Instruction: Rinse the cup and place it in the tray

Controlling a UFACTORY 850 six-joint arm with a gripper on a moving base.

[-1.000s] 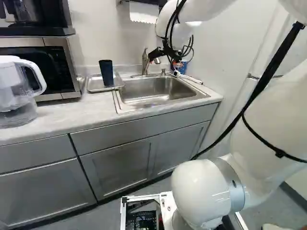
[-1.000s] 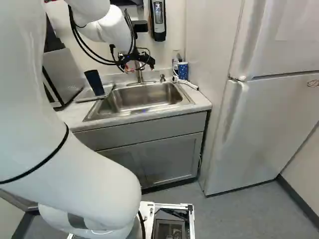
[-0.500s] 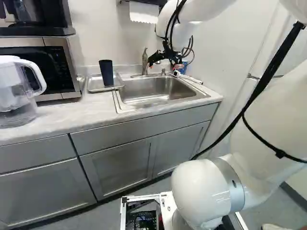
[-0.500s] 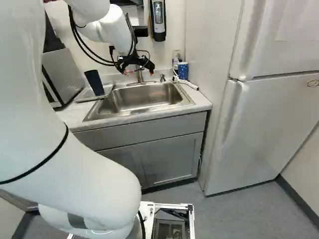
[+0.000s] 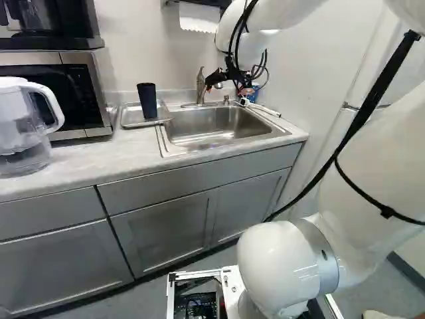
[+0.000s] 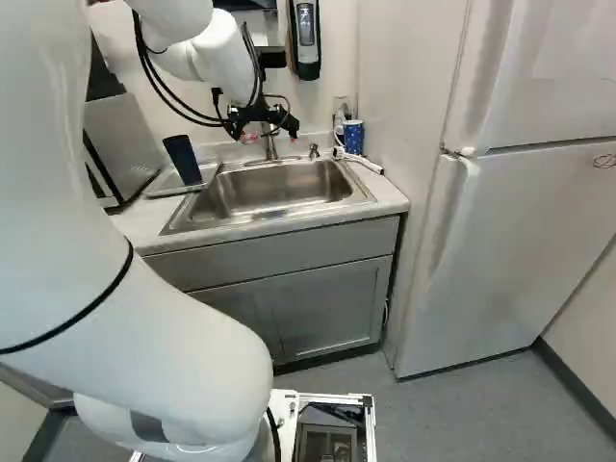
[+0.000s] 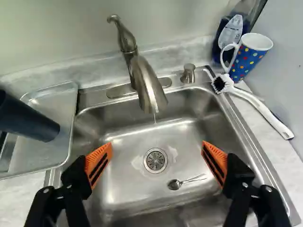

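Near ten o'clock in the left base view, the tall dark-blue plastic cup (image 5: pixel 147 100) stands in the shallow metal tray (image 5: pixel 131 118), probably for draining. At twelve, the black two-fingered gripper (image 7: pixel 157 147) is empty, its orange pads (image 7: pixel 99 163) apart, maybe for reaching the silver faucet (image 7: pixel 149 87).

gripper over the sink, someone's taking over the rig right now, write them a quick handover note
Gripper: open and empty, above the sink.
Cup: the dark cup stands in the tray beside the sink. A spoon lies in the sink; the dotted mug is behind the brush.
Done: dark cup is in the tray, released. Whether it was rinsed, the views can't show.
Left: probably just confirm the rinse and check the faucet, which seems to show a thin trickle.
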